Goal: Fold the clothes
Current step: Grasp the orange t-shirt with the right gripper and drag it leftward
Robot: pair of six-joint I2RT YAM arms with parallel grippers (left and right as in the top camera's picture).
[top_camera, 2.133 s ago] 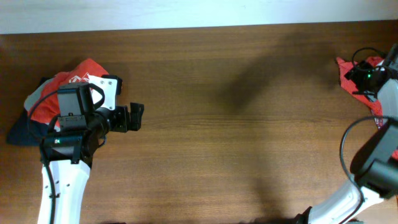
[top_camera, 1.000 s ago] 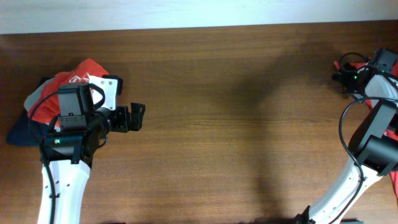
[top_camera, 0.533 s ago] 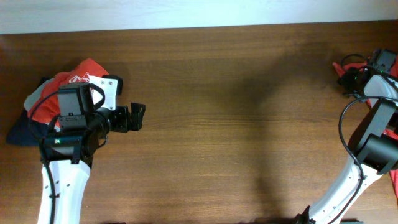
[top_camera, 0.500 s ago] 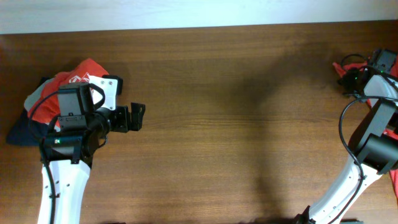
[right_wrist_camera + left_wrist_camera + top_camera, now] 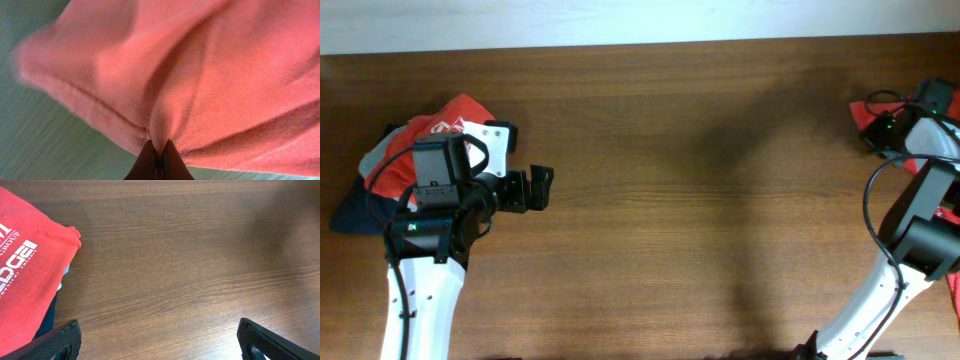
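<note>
The clothes, an orange-red shirt (image 5: 862,108), lie bunched at the table's far right edge, mostly hidden by my right arm. In the right wrist view the orange-red fabric (image 5: 210,70) fills most of the frame, and my right gripper (image 5: 159,148) is shut on a raised fold near its hem. From overhead that gripper (image 5: 882,130) sits at the shirt's left corner. My left gripper (image 5: 540,188) hovers open over bare wood at the left. Its two fingertips (image 5: 60,342) stand wide apart with nothing between them.
A pile of folded garments lies at the far left, behind my left arm. A smaller red shirt with a white logo (image 5: 448,118) (image 5: 25,270) is on top, with navy cloth (image 5: 352,212) beneath. Brown wooden table (image 5: 700,220) spans the space between the arms.
My right gripper has shut on a fold of the orange-red shirt, and the shirt's corner has shifted slightly left. The left arm has not moved.
</note>
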